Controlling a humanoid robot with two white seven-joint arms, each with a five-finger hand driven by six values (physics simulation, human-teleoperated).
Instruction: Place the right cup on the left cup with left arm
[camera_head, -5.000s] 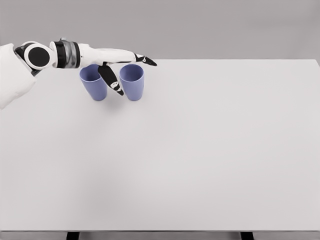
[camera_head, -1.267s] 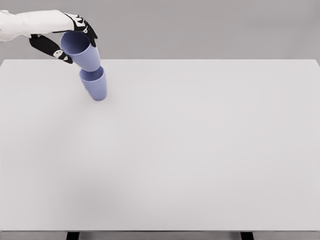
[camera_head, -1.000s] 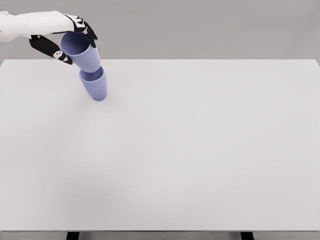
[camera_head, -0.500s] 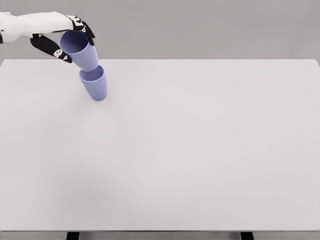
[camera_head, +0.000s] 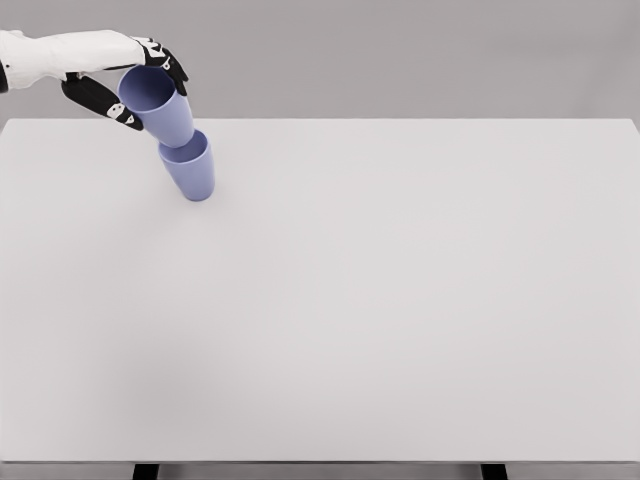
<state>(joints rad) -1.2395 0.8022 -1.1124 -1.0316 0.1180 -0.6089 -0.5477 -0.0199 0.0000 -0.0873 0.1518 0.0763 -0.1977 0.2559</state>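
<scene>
The left hand (camera_head: 128, 85) is closed around the rim of the upper cup (camera_head: 160, 103); the cup's long axis tilts, mouth toward ten o'clock, base toward five o'clock, apparently entering the upright lower cup (camera_head: 189, 166); both are smooth, tapered, matte lavender, on a plain white counter (camera_head: 400, 300).

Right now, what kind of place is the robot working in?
Probably a bare simulated test bench: a plain white table, a blank grey backdrop, and only two blue cups, the held cup in the left robot hand over the standing cup.
</scene>
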